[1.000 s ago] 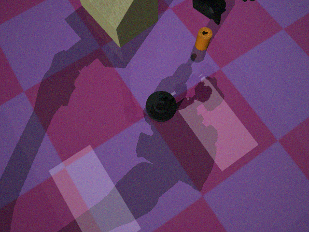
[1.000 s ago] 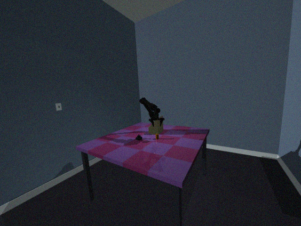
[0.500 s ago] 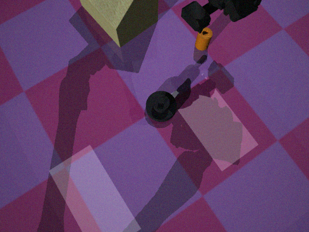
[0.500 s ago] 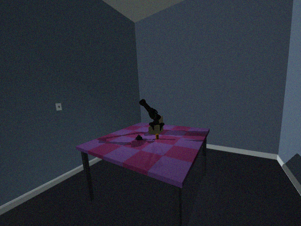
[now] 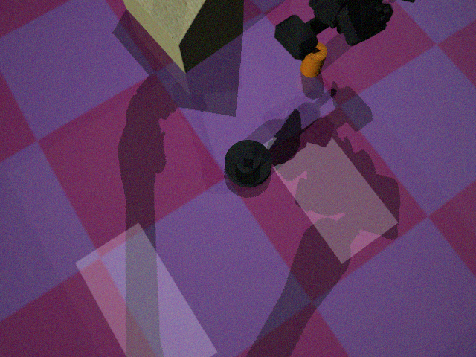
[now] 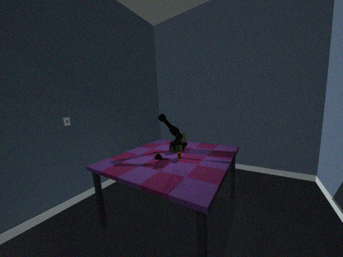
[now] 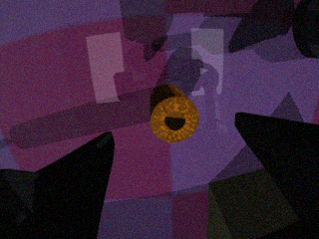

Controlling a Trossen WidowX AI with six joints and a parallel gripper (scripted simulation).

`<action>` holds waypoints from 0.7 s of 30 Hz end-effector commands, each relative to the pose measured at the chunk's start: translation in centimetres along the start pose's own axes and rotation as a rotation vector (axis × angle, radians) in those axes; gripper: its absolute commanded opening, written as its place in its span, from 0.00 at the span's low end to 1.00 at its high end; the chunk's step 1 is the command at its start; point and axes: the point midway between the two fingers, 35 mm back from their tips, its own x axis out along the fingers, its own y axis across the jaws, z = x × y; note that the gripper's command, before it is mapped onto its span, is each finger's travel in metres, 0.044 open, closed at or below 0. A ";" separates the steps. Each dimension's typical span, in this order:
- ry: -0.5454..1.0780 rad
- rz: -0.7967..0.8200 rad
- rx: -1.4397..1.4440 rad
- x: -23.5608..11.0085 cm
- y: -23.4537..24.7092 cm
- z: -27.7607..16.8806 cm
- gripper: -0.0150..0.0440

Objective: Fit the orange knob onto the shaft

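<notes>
The orange knob [image 5: 313,62] [image 6: 178,155] [image 7: 174,119] stands upright on the table, its hole facing up. My gripper [image 5: 320,31] [image 7: 175,127] is open and empty; it hangs just above the knob. In the wrist view the knob shows centred between the two dark fingers, and neither finger touches it. The dark round pedestal [image 5: 248,163] [image 6: 158,156] [image 7: 309,24] stands apart from the knob, toward the middle of the table. Its short dark shaft [image 5: 245,164] rises from its centre. I cannot see the shaft's flat side.
A large olive block [image 5: 165,27] stands on the checkered table [image 5: 76,76] [image 6: 193,190] at the back, left of the knob. The arm [image 6: 171,129] reaches down beside it. Pale light patches and arm shadows lie across the table top.
</notes>
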 end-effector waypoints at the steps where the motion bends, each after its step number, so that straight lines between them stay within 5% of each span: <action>1: 0.006 -0.007 -0.010 0.8 -0.1 -0.2 1.00; 21: 0.006 -0.007 -0.010 4.1 -0.1 -0.1 1.00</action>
